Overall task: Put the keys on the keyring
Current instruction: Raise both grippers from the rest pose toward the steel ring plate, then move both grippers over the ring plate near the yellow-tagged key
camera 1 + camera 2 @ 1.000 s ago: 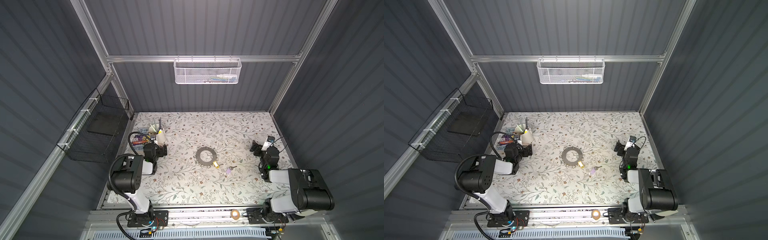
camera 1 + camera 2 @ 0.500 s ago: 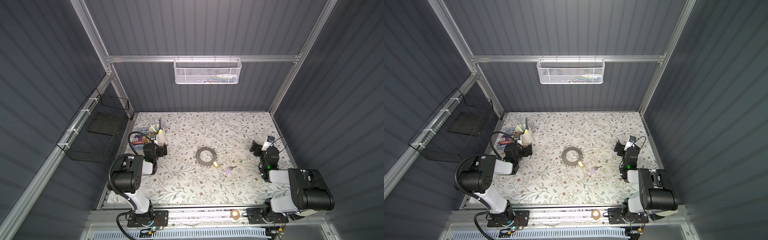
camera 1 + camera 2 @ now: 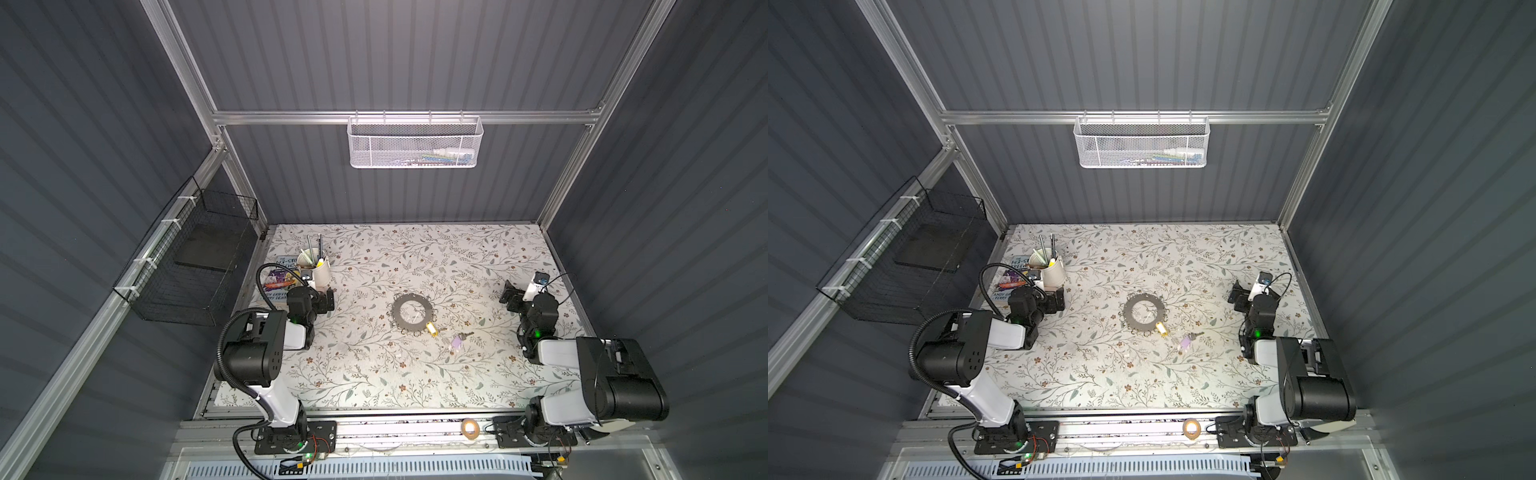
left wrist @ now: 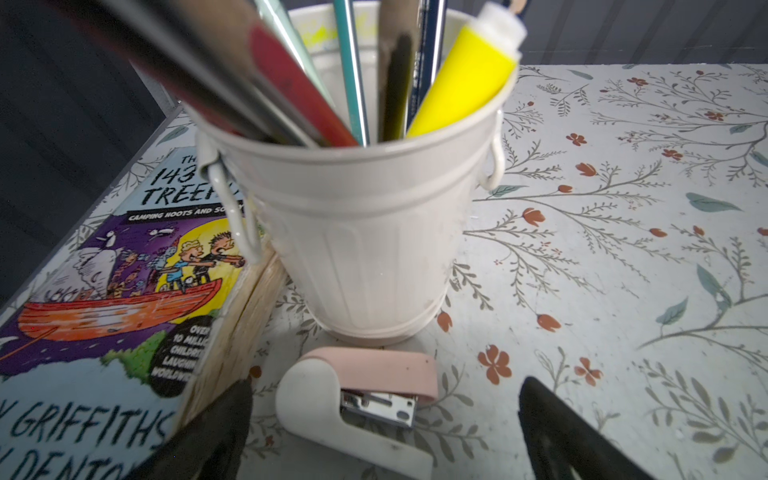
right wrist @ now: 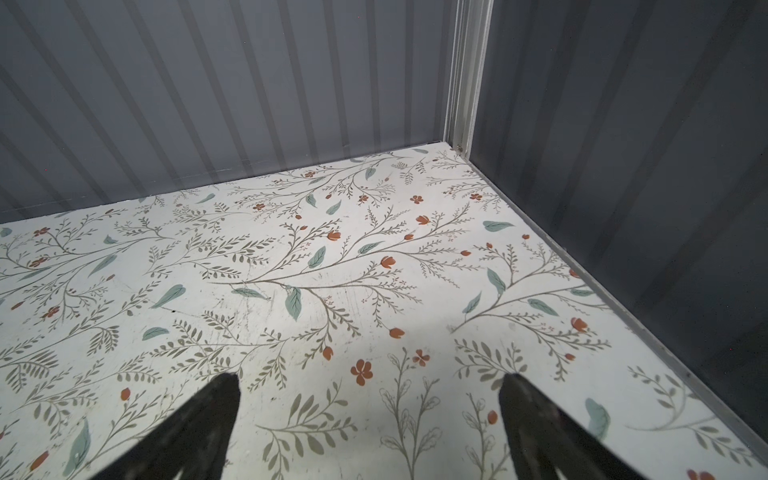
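We saw both tools spread, empty: left tool by the pen bucket, right tool over bare surface. Keyring lay mid-surface, yellow-tag key at its rim, lilac-tag key near, apart.

Flowered table with small things on it.
The keyring lies flat between left gripper and right gripper, yellow-tagged key just beside it, lilac-tagged key nearer the right gripper; stapler, bucket and book sit just ahead of the left gripper.
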You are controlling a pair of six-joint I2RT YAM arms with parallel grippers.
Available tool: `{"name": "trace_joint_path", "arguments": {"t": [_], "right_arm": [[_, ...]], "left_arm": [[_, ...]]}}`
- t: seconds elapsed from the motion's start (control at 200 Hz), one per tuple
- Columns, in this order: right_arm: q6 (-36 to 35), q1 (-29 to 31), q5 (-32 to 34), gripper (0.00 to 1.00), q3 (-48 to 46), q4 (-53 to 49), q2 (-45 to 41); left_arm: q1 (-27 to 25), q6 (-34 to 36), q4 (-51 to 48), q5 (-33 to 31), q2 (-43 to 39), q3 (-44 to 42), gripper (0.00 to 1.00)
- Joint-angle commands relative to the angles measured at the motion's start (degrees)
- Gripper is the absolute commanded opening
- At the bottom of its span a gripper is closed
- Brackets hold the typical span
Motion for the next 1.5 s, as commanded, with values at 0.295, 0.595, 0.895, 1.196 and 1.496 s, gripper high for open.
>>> {"name": "trace_joint_path", "arguments": {"t": [0.295,0.595,0.895,1.196,1.496], "right_arm": [[0.74,0.19,2.95,0.99,0.05,1.52,0.56],[-2.91,10.65,23.92,0.99,1.7,-10.61,-18.42],[30.66,7.05,17.46,0.99,10.79,-45.45,-34.52],[37.72,5.97,-4.53,0.99,13.62,-56.84,-31.73],[27.86,15.46,-19.4,0.75,17.64,-61.64,-20.0]], "left_arm": [[-0.16,0.06,1.1,-2.58,-0.03,-0.49,1.0],[-5.22,-1.69,-11.53,-18.89,-11.17,1.24,1.0],[-7.84,-17.91,-31.42,-21.99,-26.46,3.02,1.0],[-7.73,-34.55,-52.92,-8.13,-34.37,6.61,1.0],[-12.66,-34.37,-53.34,17.81,-36.48,5.06,0.82]]}}
